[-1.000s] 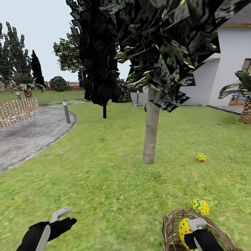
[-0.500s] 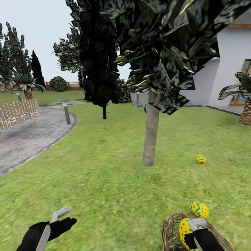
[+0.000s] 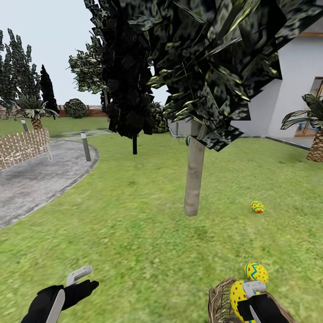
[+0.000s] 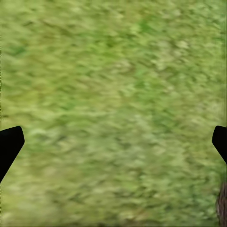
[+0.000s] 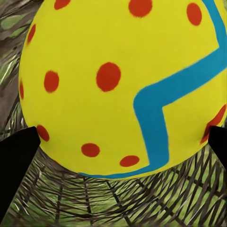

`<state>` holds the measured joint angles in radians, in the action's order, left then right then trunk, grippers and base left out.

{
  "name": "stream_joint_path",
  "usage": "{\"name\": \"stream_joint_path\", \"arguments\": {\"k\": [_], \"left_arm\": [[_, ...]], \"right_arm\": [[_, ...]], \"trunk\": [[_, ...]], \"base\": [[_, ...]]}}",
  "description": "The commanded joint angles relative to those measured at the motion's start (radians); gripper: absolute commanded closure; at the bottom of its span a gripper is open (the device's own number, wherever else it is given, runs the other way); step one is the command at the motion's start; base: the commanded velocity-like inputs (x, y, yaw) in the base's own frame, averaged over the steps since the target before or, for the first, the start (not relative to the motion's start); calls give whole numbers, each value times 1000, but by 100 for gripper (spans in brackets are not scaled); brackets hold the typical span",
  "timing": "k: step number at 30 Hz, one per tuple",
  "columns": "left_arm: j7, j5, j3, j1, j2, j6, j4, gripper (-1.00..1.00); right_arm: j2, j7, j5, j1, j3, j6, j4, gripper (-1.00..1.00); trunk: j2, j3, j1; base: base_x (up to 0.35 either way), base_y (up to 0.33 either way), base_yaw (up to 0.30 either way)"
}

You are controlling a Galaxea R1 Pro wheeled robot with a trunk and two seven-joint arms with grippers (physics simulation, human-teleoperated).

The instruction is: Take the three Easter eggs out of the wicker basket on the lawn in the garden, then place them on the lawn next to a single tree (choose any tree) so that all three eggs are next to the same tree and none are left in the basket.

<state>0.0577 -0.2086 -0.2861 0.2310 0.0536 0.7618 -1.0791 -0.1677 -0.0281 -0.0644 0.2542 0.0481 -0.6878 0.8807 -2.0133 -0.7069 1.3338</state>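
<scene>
Since a second ago: the whole head view has shifted, so my camera has moved; the wicker basket (image 3: 220,303) now sits lower in it, with less of its rim visible. Arms keep their places in the picture.

Item 1, right gripper (image 3: 249,290): black, with a pale finger tip, over the basket. An Easter egg (image 3: 237,294), yellow with red dots, sits between its fingers. In the right wrist view this egg (image 5: 123,85) fills the space between the two dark finger tips, with woven wicker (image 5: 118,198) beneath. Whether the pads actually press on the shell, I cannot tell.

Item 2, left gripper (image 3: 80,277): low over bare grass, well apart from the basket. In the left wrist view its finger tips (image 4: 9,146) sit at opposite edges, spread wide, with grass between them.

Item 3, second egg (image 3: 256,272): blue zigzag facing me, just beyond the basket's far rim. Whether it rests on the rim or on the grass, I cannot tell.

Item 4, third egg (image 3: 257,207): on the lawn (image 3: 134,224), near the pale trunk of the tree (image 3: 194,175), to its right.

Item 5, surroundings: grey paved area (image 3: 36,179) at left, white house (image 3: 296,89) at right, palm (image 3: 316,134) beside it.
</scene>
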Motion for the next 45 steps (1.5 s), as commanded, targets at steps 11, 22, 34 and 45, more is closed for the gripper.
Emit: {"name": "stream_joint_path", "arguments": {"k": [11,22,34,45], "left_arm": [[7,2,-1,1,-1,5,-1,-100],[5,2,16,1,-1,5,-2,-100],[12,0,16,1,0,5,-2,-100],[10,0,16,1,0,5,-1,-100]], "right_arm": [[-1,-1,-6,0,4,-7,1,100],[-1,-1,-6,0,3,-7,2,100],[-1,-1,-6,0,4,-9,1,100],[0,-1,-7,0,4,-9,0,100]], "trunk": [[77,33,-42],[154,68,-85],[210,93,-115],[287,127,-157]], "base": [[0,0,0],[-138,0,0],[-139,0,0],[0,0,0]]}}
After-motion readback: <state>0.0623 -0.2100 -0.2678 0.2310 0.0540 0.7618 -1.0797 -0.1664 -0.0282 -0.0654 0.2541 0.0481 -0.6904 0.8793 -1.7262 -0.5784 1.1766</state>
